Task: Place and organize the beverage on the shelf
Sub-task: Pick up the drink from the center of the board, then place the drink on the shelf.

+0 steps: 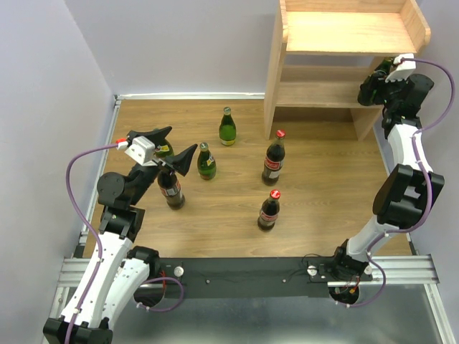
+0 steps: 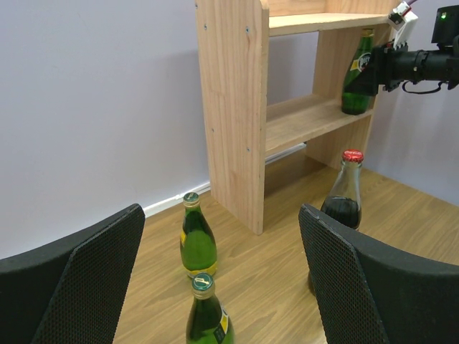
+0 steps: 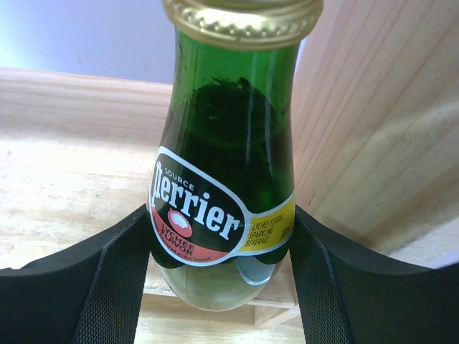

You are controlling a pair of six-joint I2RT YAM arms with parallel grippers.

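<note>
The right claw (image 3: pixel 221 231) grips a green glass bottle with a gold cap (image 3: pixel 229 136), held upright at the right end of the light wooden shelf's (image 1: pixel 276 72) lower tier. The left claw (image 1: pixel 183 137) hangs wide open near the tabletop's left edge, beside a dark red-capped cola bottle (image 1: pixel 171 192).

Both arms are built alike, with white shells on the long links and bulky black housings at the joints. The left arm (image 1: pixel 107 271) is mounted at seven o'clock of the overhead view, the right arm (image 1: pixel 405 147) at five o'clock. A purple cable (image 1: pixel 69 175) loops along each to a small white wrist camera (image 1: pixel 141 149). The left gripper (image 2: pixel 221 211) and right gripper (image 3: pixel 221 211) have black wedge-shaped fingers (image 2: pixel 79 279) faced with fine mesh. The bases share a black crossbar (image 1: pixel 244 271) on a silver slotted rail (image 1: pixel 427 271).
</note>
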